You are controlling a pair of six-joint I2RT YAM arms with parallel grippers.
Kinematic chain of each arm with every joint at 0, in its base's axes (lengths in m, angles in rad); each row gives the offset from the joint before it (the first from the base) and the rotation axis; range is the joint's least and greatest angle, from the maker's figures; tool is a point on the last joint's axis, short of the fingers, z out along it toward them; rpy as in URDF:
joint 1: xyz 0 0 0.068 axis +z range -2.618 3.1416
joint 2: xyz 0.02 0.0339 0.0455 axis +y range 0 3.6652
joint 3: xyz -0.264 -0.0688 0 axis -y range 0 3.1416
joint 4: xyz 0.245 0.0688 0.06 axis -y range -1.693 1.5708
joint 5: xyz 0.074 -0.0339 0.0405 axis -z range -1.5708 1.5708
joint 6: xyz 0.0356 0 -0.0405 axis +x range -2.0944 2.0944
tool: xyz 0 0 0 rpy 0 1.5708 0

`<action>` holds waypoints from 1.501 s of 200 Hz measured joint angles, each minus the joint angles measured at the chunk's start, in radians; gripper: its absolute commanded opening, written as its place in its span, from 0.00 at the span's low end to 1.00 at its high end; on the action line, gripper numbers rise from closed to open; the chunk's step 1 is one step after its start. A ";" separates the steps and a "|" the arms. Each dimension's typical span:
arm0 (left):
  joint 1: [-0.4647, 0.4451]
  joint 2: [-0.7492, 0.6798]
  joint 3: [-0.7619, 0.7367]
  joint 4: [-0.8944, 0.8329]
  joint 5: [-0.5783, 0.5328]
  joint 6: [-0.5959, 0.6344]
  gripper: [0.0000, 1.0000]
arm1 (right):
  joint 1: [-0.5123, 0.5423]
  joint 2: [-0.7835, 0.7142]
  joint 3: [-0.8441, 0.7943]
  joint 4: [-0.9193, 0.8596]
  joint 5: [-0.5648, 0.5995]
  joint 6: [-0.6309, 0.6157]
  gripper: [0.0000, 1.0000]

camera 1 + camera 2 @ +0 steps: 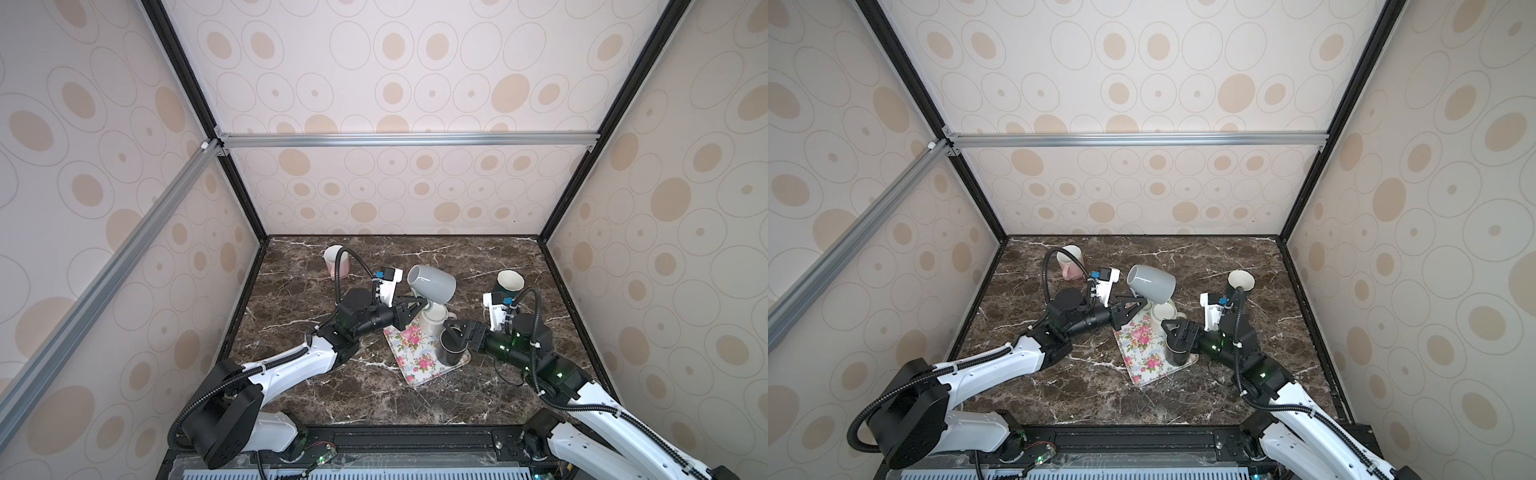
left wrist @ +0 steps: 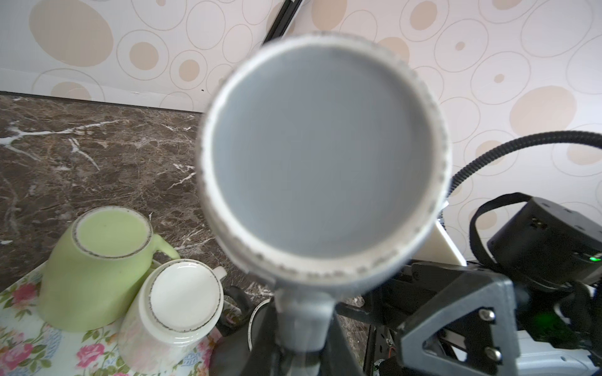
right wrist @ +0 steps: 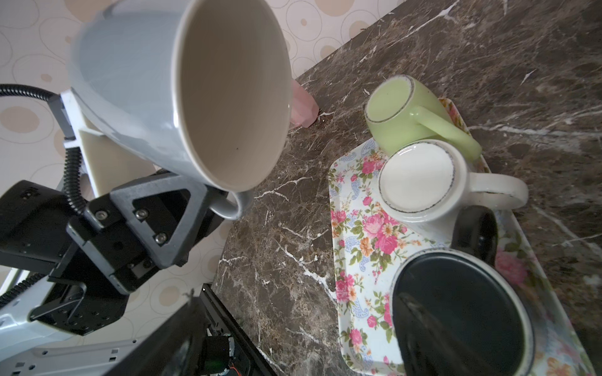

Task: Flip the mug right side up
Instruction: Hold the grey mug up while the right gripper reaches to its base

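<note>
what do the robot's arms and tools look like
The left arm and right arm have white shells, black joints, green lights. A black ribbed cable loops at each wrist by a white camera mount with blue plug. The left tool and right tool are dark, with triangular open-frame fingers.

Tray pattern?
Pink roses and blue paisley on white. The tray shows best in the right wrist view.
</note>
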State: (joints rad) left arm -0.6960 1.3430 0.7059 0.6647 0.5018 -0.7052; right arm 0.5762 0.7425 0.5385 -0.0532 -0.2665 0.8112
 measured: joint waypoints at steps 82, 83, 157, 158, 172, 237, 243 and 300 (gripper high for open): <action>0.000 0.089 -0.011 0.113 0.074 -0.126 0.00 | 0.000 0.031 0.007 0.087 -0.025 -0.022 0.73; 0.000 0.090 -0.011 0.114 0.075 -0.127 0.00 | 0.000 0.031 0.008 0.089 -0.025 -0.023 0.73; 0.000 0.118 -0.011 0.206 0.118 -0.220 0.00 | 0.000 0.067 0.015 0.159 -0.042 -0.033 0.64; 0.000 0.119 -0.011 0.208 0.119 -0.221 0.00 | 0.000 0.068 0.015 0.159 -0.043 -0.033 0.64; 0.000 0.121 -0.011 0.224 0.126 -0.234 0.00 | 0.000 0.077 0.015 0.174 -0.049 -0.033 0.60; -0.002 0.127 -0.011 0.278 0.151 -0.281 0.00 | 0.000 0.130 0.017 0.230 -0.076 -0.023 0.52; -0.003 0.127 -0.011 0.280 0.152 -0.285 0.00 | 0.000 0.136 0.018 0.234 -0.078 -0.023 0.52; -0.008 0.150 -0.015 0.309 0.164 -0.302 0.00 | 0.000 0.170 0.035 0.277 -0.099 -0.023 0.52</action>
State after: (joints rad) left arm -0.7036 1.4925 0.6910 0.9737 0.6659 -1.0073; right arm 0.5762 0.9123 0.5735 0.2237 -0.3653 0.7887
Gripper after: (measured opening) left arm 0.160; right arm 0.524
